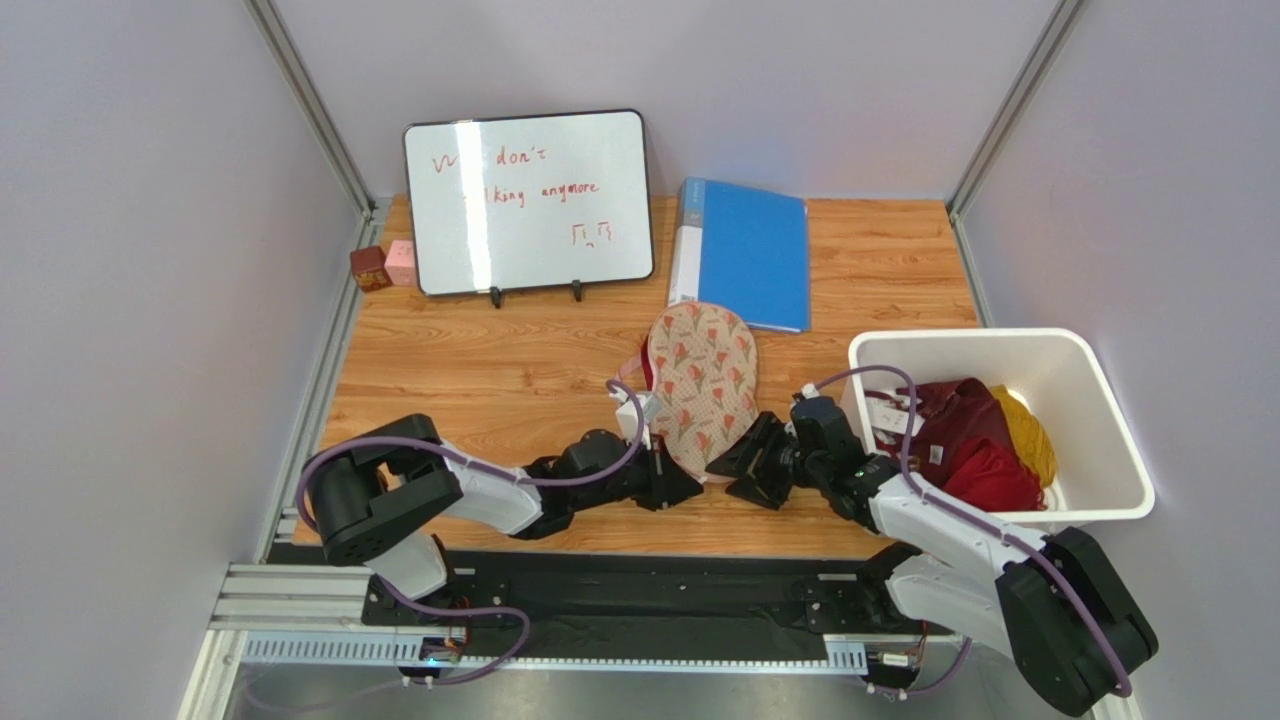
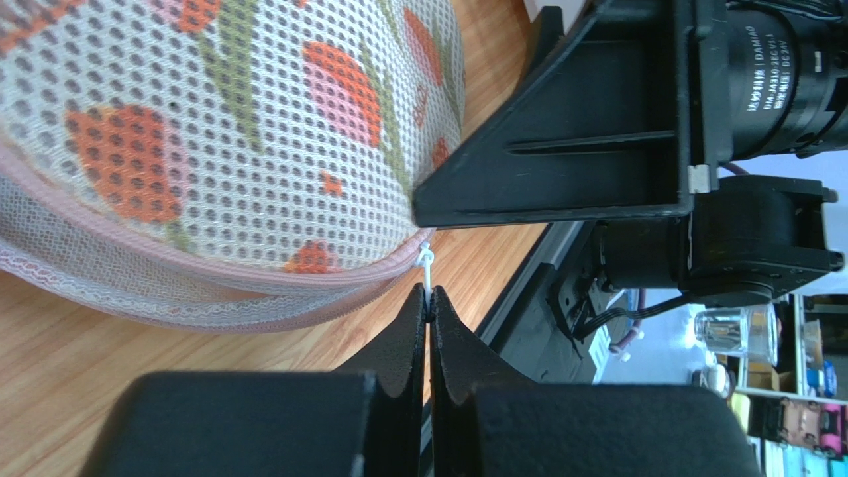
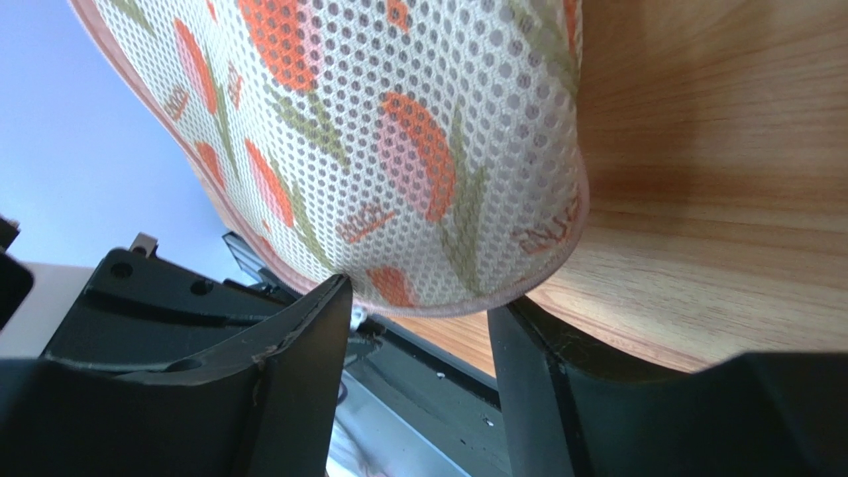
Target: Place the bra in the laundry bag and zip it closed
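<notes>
From above, the laundry bag (image 1: 702, 378) lies flat on the wooden table (image 1: 496, 375), near its front edge and between the two arms, with its long axis running away from them. The left gripper (image 1: 681, 485) meets its near end from the left and the right gripper (image 1: 732, 458) from the right. That view is too far off to show the fingers; the wrist cameras do show them. The left wrist view shows the left fingers (image 2: 408, 343) pressed flat together with no gap, nipping a small white zipper pull (image 2: 426, 260) at the end of the bag's pink zipper trim (image 2: 299, 283), and the black body of the other gripper close beside. The right wrist view shows its fingers (image 3: 299, 348) part-way apart, the bag's rounded mesh end between them and its edge only at the fingertips. The bra cannot be made out for certain: only the top view shows a sliver of pink-red (image 1: 637, 368) at the bag's left edge, and I cannot tell whether that is the bra or the lining. Only the top view shows the white bin (image 1: 1120, 450) to the right holding red and yellow clothes (image 1: 969, 435), well apart from the bag.
</notes>
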You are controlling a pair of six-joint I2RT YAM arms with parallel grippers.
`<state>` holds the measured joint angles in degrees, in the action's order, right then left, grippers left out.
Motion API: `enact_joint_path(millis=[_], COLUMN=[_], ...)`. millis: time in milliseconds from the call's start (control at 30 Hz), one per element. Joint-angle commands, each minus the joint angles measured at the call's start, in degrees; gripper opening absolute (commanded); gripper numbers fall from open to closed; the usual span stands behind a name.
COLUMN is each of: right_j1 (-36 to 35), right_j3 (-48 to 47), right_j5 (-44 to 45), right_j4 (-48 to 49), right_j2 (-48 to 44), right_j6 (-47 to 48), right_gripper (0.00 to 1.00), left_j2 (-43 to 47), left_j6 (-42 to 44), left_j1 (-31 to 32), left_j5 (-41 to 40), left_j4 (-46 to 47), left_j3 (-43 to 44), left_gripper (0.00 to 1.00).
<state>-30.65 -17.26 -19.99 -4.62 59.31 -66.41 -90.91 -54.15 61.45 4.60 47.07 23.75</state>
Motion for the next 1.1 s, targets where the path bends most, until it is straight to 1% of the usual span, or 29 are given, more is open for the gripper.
enact_joint_path(millis=[0,33,67,100,133,167,200,233,267,333,433,467,533,567,667,733,767,800,900,967,1067], right_j1=[-1.8,-1.9,-1.9,-1.9,-1.9,-1.9,-1.9,-1.9,-1.9,-1.9,-1.6,-1.5,-1.0,-0.4,0.7,1.2,1.4,1.6,2.4,3.0,3.1], right_j3=[-2.3,-2.5,-3.5,-4.1,-4.4,-4.8,-4.9,-5.0,-5.0,-4.8,-4.8,-4.8,-4.9,-5.2,-6.8,-9.7,-11.2,-12.6,-18.4,-23.6,-28.8], right_j5=[7.0,7.2,7.3,7.5,7.6,8.0,8.5,8.9,9.3,9.3,8.5,7.8,6.6,5.2,2.0,-0.8,-1.8,-2.9,-5.7,-6.6,-6.0], right_j4=[1.9,1.9,1.6,-0.8,-1.6,-2.1,-3.4,-4.1,-4.4,-5.0,-5.0,-5.1,-4.1,-3.7,-1.6,-0.2,0.0,0.4,0.6,-1.0,-8.2], right_j2=[2.1,2.5,2.9,3.5,3.7,3.8,3.5,3.2,3.1,3.1,3.5,3.7,4.4,5.6,9.6,12.7,14.2,17.8,24.1,27.3,31.2], right_j6=[-4.3,-4.1,-3.6,-3.0,-2.1,-1.5,-0.8,-0.2,1.2,2.7,6.1,6.9,9.2,10.3,14.5,18.2,19.2,20.4,24.2,27.0,30.9], right_gripper=[0.55,0.42,0.36,0.24,0.19,0.17,0.08,0.04,0.01,0.0,0.0,0.0,0.0,0.0,0.0,0.0,0.0,0.0,0.0,0.02,0.19], left_j2=[-0.5,-0.4,-0.3,-0.1,0.1,1.2,2.0,3.0,5.3,7.9,14.9,18.7,22.9,26.6,31.8,32.8,32.6,32.3,29.2,27.2,24.3], left_j6=[-0.5,-0.6,-0.6,-0.8,-1.6,-1.9,-2.3,-3.1,-3.8,-4.3,-4.8,-4.4,-4.2,-4.2,-3.1,-0.1,0.9,2.0,2.2,2.1,1.0], left_j1=[1.0,1.0,1.0,1.0,1.0,1.0,0.9,0.6,0.2,-1.6,-4.1,-4.8,-5.9,-7.0,-8.4,-8.4,-8.2,-8.3,-7.1,-5.9,-4.8], left_j5=[0.4,0.3,0.2,-0.8,-1.9,-3.1,-6.3,-8.0,-9.6,-12.9,-16.6,-17.5,-19.9,-20.4,-20.7,-17.9,-16.6,-13.2,-9.4,-9.3,-9.2], left_j4=[4.3,4.3,4.3,3.9,3.1,-0.7,-3.9,-7.3,-13.6,-17.3,-25.4,-30.5,-34.8,-37.4,-39.8,-38.6,-35.8,-34.3,-30.0,-28.4,-26.3], left_j3=[1.3,1.1,0.9,0.6,0.0,-0.2,-0.4,-0.5,-0.5,-2.6,-4.9,-5.3,-6.8,-7.5,-9.3,-9.7,-9.7,-9.9,-9.0,-7.8,-6.3], left_gripper=[0.0,0.0,0.0,0.0,0.0,0.0,0.0,0.0,0.0,0.0,0.0,0.0,0.0,0.0,0.0,0.0,0.0,0.0,0.0,0.0,0.0])
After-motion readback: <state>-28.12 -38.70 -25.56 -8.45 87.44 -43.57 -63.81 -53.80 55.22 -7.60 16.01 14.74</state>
